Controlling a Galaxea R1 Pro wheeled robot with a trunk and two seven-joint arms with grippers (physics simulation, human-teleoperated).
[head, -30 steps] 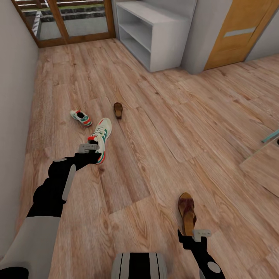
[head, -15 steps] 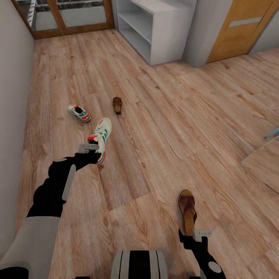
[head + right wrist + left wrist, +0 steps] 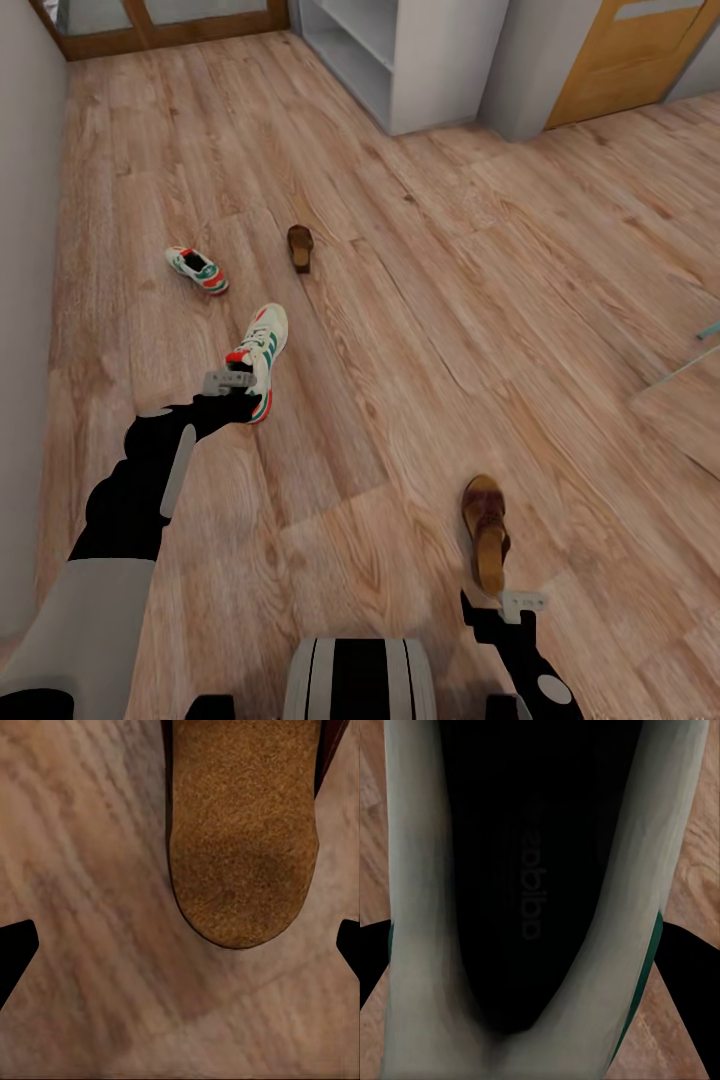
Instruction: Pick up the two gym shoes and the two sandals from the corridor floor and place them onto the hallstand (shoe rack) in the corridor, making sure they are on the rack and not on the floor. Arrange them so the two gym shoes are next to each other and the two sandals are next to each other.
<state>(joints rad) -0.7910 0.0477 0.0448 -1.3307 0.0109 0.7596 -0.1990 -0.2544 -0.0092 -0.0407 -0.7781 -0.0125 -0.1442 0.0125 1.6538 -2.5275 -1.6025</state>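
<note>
— What is the hallstand (image 3: 420,60) holding right now?
— Its open shelves are showing nothing that I can make out; it is standing at the far end of the corridor floor (image 3: 420,330), beside a grey wall section (image 3: 525,70) and an orange-brown door (image 3: 620,60).
— And the shoes?
— One gym shoe (image 3: 258,358) is sitting at the tip of the left gripper (image 3: 232,384), heel toward the arm. In the left wrist view its dark inside (image 3: 536,870) is lying between the two black fingertips (image 3: 373,960), which are pressing against its sides, so that pincer is clenching the sneaker. The other gym shoe (image 3: 196,270) is lying on the planks farther off, near the left wall (image 3: 25,300).
— The sandals?
— One sandal (image 3: 486,532) is lying just ahead of the right gripper (image 3: 505,600). In the right wrist view its tan heel (image 3: 244,847) is sitting between the fingertips (image 3: 15,952), which are standing well apart from it, so that pincer is released. The second sandal (image 3: 300,247) is resting well ahead, near the far sneaker.
— Anything in the way?
— A pale panel edge (image 3: 680,400) is lying at the right.
</note>
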